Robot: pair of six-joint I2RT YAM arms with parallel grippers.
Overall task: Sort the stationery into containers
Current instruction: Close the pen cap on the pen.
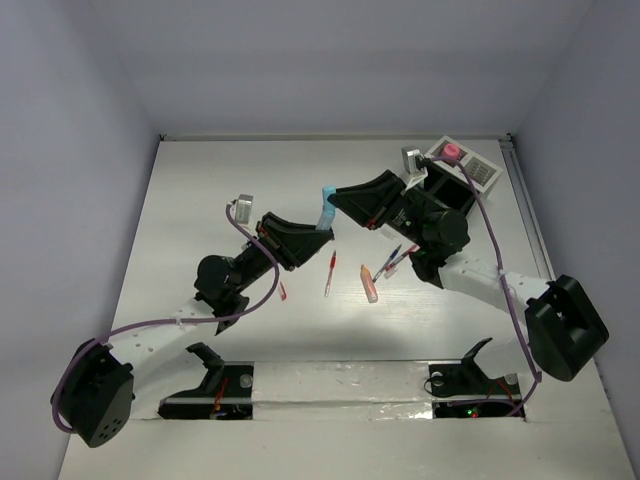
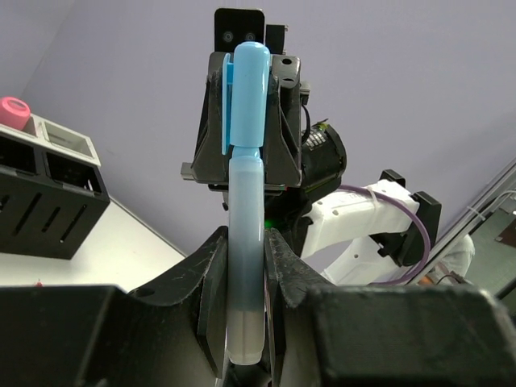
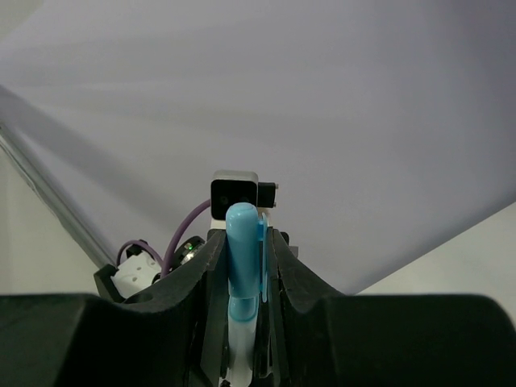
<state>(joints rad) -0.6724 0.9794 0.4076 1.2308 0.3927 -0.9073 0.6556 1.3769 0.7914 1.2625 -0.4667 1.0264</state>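
Mid-air btw both arms is a blue pen: left gripper clamped on barrel, right gripper clamped on cap end. Prob. a handover, since organizer sits far right, nearer right arm. Other pens lie on table.

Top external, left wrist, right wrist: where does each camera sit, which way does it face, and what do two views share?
Top external: above and behind, looking down on the table; left arm and right arm in full.
Left wrist: on the left arm, looking along the left gripper at the right gripper; organizer at the frame's edge.
Right wrist: on the right arm, looking along its own fingers toward the left arm's camera.
Shared: both wrist views show the blue marker clamped at both ends.
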